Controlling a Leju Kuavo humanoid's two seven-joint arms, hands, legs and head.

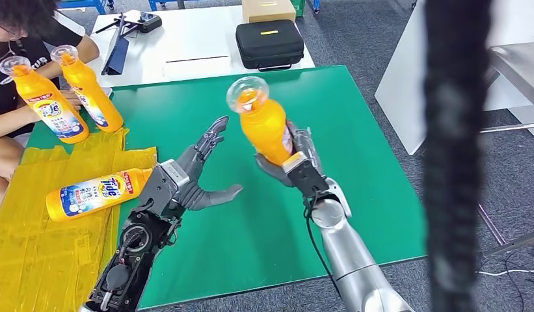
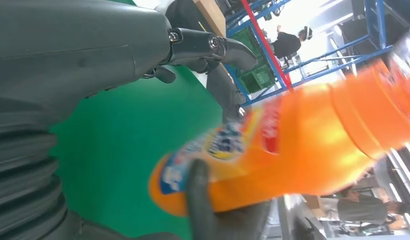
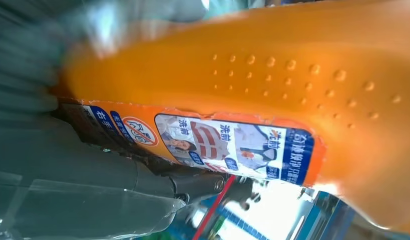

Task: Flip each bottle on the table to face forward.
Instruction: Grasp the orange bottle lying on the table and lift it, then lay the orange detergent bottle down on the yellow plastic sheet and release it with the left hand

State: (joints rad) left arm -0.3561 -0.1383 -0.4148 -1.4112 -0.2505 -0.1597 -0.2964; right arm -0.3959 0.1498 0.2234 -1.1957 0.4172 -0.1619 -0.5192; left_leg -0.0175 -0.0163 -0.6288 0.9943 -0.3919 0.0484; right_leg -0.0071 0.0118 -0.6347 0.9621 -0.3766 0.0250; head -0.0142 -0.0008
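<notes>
My right hand (image 1: 295, 162) grips an orange detergent bottle (image 1: 263, 123) with a clear cap, held upright above the green table (image 1: 355, 130). The same bottle (image 2: 292, 145) passes close in the left wrist view, and its back label (image 3: 227, 145) shows in the right wrist view. My left hand (image 1: 196, 175) is open just left of it, fingers spread, touching nothing. Another orange bottle (image 1: 98, 193) lies on its side on the yellow sheet (image 1: 43, 253), label up. Two more orange bottles stand upright in front of a person at the far left.
A white table (image 1: 186, 39) behind the green one carries a black case (image 1: 269, 43), a cardboard box (image 1: 268, 9) and a folded tripod (image 1: 121, 39). A thick black cable (image 1: 456, 156) hangs close to the camera at the right. A white bench (image 1: 407, 84) stands right of the table.
</notes>
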